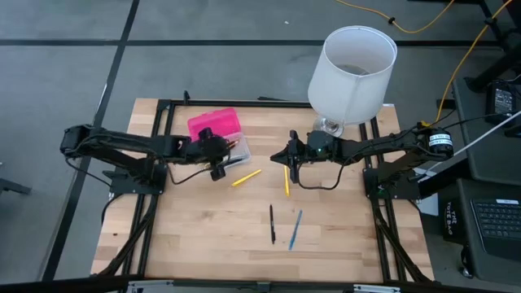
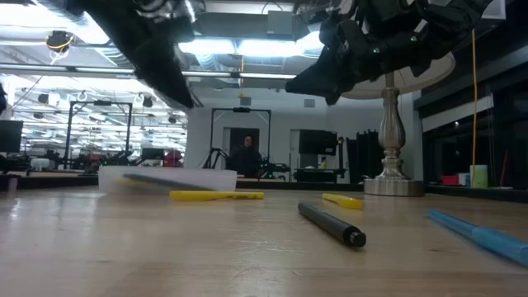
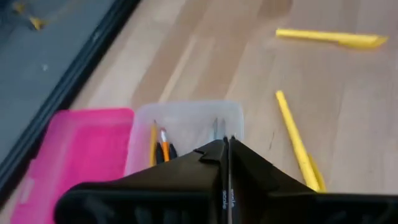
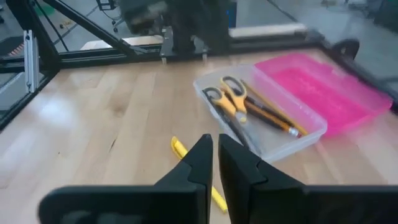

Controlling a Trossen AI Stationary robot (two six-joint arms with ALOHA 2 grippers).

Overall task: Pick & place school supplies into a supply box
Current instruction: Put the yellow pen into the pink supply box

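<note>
The supply box stands open at the table's far left, its pink lid flat beside its clear base. In the base lie scissors with yellow handles and some pencils. My left gripper hovers shut just over the near end of the base, holding nothing. My right gripper hangs in mid-table, a narrow gap between its fingers, nothing in it. Flat on the table lie two yellow pens, a black pen and a blue pen.
A lamp with a large white shade stands at the far right, its foot on the table behind my right arm. A black frame rail runs along the left edge beside the box. Bare wood lies toward the near edge.
</note>
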